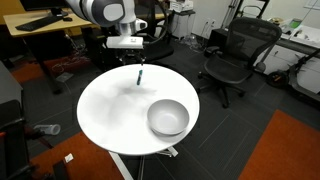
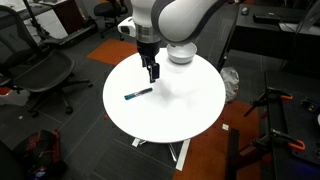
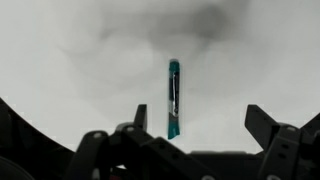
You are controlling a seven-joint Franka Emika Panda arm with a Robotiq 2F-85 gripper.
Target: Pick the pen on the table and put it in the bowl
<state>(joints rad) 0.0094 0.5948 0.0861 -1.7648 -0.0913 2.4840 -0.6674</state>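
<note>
Office surroundings frame a round white table (image 1: 100,115) on a white pedestal, standing on dark carpet. A black mesh office chair (image 1: 232,55) sits behind it, and a tan wooden desk (image 1: 40,28) stands further back.

My gripper (image 2: 153,72) hangs over the far part of the tabletop, pointing down, on a white arm. Its two dark fingers (image 3: 265,125) are spread wide apart and nothing is between them. In the wrist view they rise from the bottom edge, with bare white tabletop beyond.

The pen (image 3: 173,97), a thin dark stick with a greenish tint, lies flat on the table. In the wrist view it runs straight away from me, in the gap between the fingers and closer to the finger on the left of that picture. In both exterior views the pen (image 2: 138,94) lies just beside and below my fingertips, not touching them.

The bowl (image 1: 168,118), round, deep and pale grey-white, stands upright on the same table, well apart from the pen. In an exterior view the bowl (image 2: 185,57) is partly hidden behind my arm.
</note>
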